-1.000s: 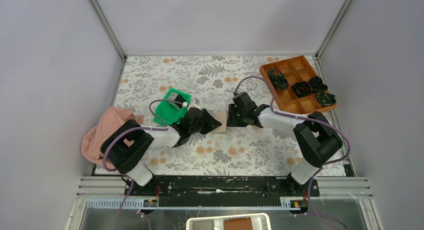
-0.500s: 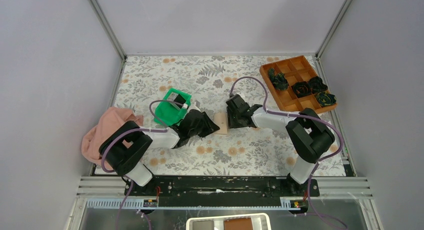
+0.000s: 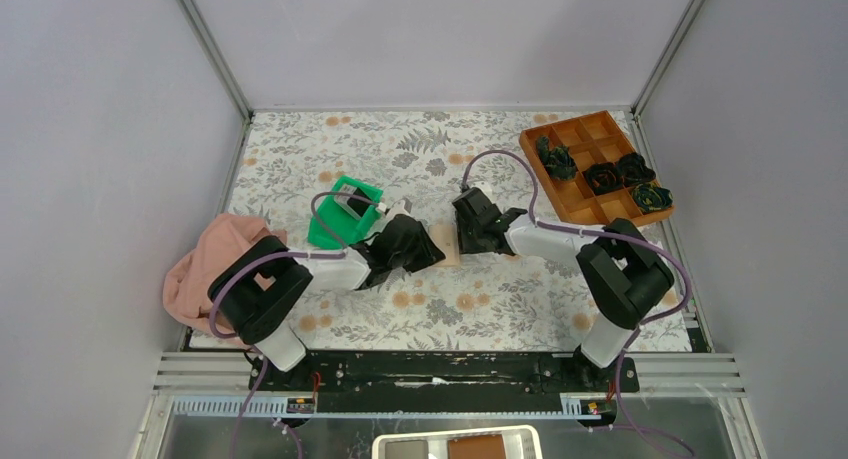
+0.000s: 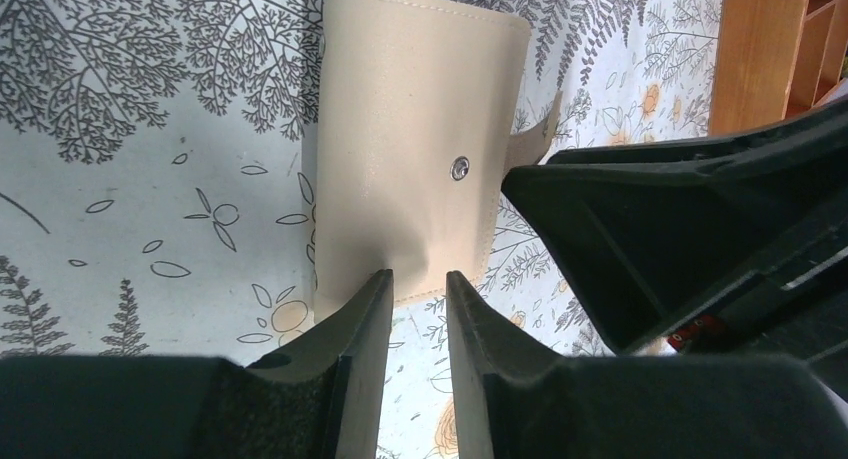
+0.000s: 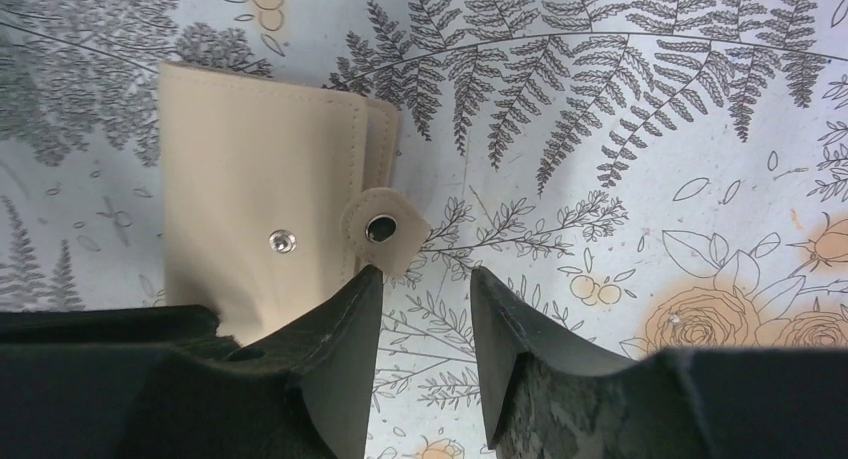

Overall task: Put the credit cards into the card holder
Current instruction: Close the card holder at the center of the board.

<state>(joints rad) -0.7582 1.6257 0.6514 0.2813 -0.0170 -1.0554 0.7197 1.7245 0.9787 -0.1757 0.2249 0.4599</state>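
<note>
Overhead, my two arms meet at mid-table over the card holder (image 3: 449,251), a tan sliver showing between my left gripper (image 3: 430,251) and my right gripper (image 3: 466,241). Beside my left arm sits the green tray (image 3: 325,231) with a dark credit card (image 3: 350,201) in it, apart from the card holder. The orange compartment box (image 3: 575,194) stands at the far right, and a pink cloth (image 3: 205,264) lies at the left edge.

From the left wrist, my left gripper (image 4: 412,279) has its jaws close together, a narrow gap between them through which the flowered table cover (image 4: 150,179) shows. The tips sit at the near edge of the card holder (image 4: 410,129), where the leather dimples; whether they press it I cannot tell. It lies flat and folded, snap stud (image 4: 459,168) facing up, just ahead of my tips.

From the right wrist, my right gripper (image 5: 420,279) is spread wider and holds nothing. The card holder (image 5: 250,179) lies ahead and toward the picture's left. Its small tab (image 5: 385,229) is unfastened and lies just at the tip of the jaw on that side.
</note>
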